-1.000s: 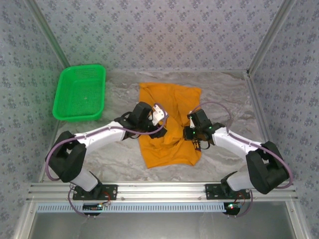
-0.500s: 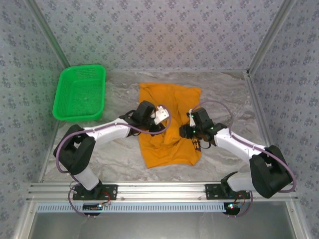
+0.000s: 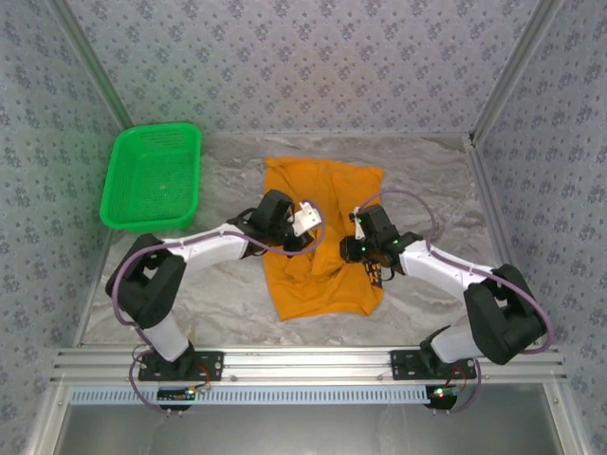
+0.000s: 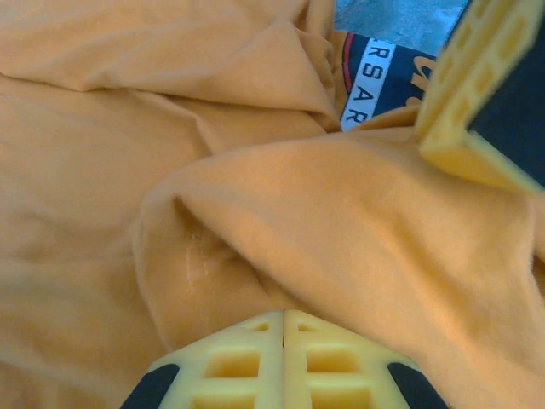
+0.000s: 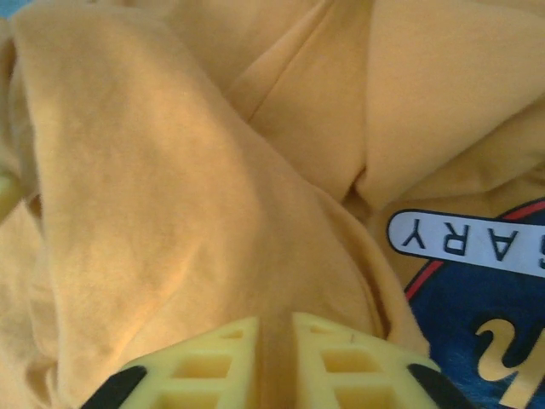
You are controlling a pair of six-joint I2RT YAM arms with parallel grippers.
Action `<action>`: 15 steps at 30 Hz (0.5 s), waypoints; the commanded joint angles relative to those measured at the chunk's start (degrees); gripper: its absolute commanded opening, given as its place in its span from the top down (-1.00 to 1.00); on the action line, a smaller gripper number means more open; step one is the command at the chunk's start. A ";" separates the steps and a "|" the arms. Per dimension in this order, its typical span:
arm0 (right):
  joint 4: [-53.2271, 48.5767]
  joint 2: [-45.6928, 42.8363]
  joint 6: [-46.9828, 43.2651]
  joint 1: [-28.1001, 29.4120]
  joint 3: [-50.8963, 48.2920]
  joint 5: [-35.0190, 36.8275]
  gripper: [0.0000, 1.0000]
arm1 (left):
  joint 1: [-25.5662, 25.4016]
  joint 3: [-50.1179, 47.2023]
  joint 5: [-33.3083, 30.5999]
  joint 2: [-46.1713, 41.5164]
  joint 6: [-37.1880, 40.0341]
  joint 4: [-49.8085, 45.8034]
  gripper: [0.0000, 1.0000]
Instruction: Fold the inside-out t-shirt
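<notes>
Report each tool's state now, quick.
Left tool: closed, empty, above the orange-yellow cloth t-shirt.
Right tool: slightly open, over the same t-shirt.

Green basket far left; bare tabletop right of t-shirt.

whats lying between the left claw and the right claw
A bunched fold of the orange-yellow cloth t-shirt. The left wrist view shows it running up to the other claw's yellow finger.
</notes>
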 commanded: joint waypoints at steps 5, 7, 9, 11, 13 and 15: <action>2.27 0.30 3.60 -4.39 -5.36 1.67 0.85 | 6.27 -12.72 11.34 -9.22 -4.14 12.10 1.00; 3.09 0.06 2.21 -4.92 -5.27 -1.27 0.79 | 6.22 -14.04 11.43 -10.20 -4.88 12.60 0.86; 1.64 -0.50 0.88 -4.71 -3.53 -2.40 0.51 | 5.81 -14.01 11.10 -10.80 -6.18 12.48 0.25; 0.14 -1.40 -0.22 -4.48 -1.91 -2.89 0.30 | 3.96 -12.95 8.93 -10.72 -4.50 11.01 0.01; -1.01 -2.71 -0.79 -4.44 -0.57 -3.00 0.26 | 2.02 -11.07 6.80 -9.87 -2.41 9.24 -0.02; -1.98 -4.05 -1.14 -4.40 0.75 -3.21 0.22 | 0.17 -8.21 3.60 -7.97 -0.59 7.43 -0.02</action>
